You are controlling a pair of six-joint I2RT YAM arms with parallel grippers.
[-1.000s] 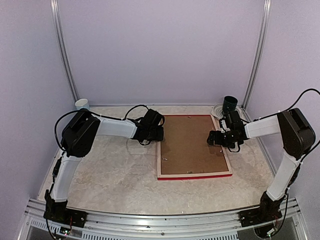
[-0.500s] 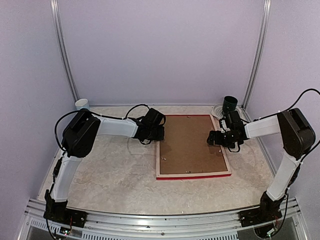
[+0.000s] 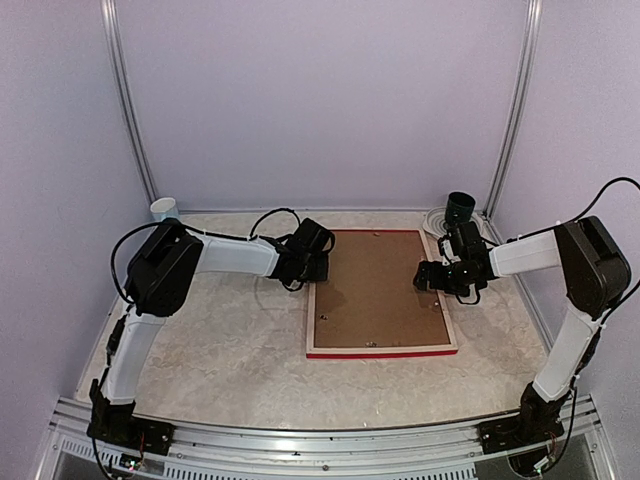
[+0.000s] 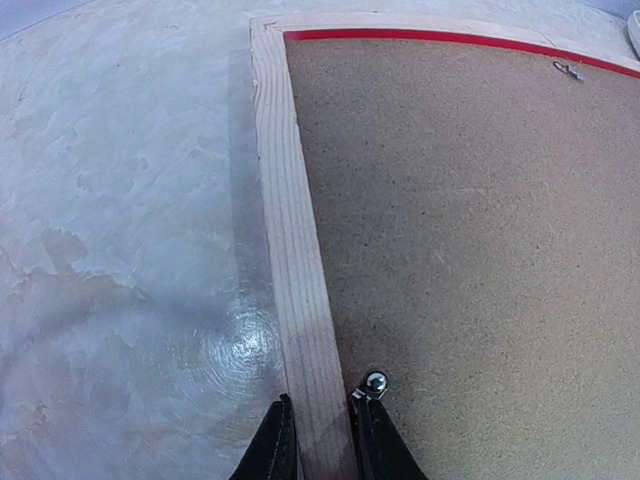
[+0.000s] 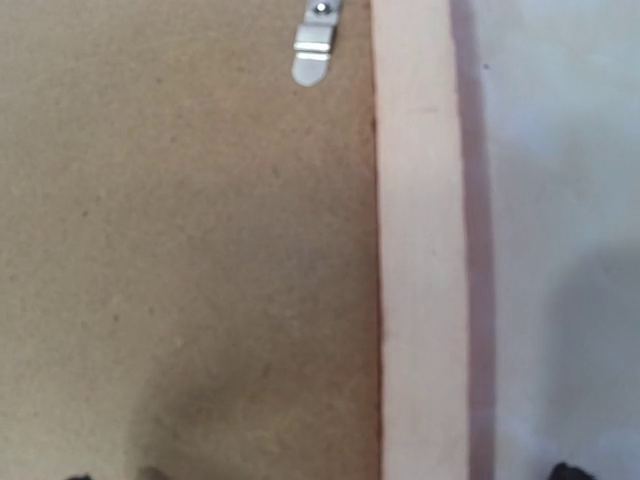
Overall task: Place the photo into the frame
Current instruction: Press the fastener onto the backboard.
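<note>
- The frame (image 3: 381, 352) lies face down on the marbled table (image 3: 220, 340), right of centre. It has thin pale-wood rails and red edges, and a rough brown backing board (image 3: 380, 290) fills it.
- The left gripper (image 4: 322, 448) pinches the frame's left rail between nearly closed fingers. The right gripper (image 5: 318, 473) hangs spread wide over the right rail, gripping nothing.
- A metal clip (image 5: 315, 45) lies on the board, and a dark green cup (image 3: 460, 208) stands beyond the frame's far right corner.
- The frame's long axis runs from near to far.

Soft, even overhead light. Left wrist view: glare on the table (image 4: 225, 335) at 7 o'clock. Right wrist view blurred
</note>
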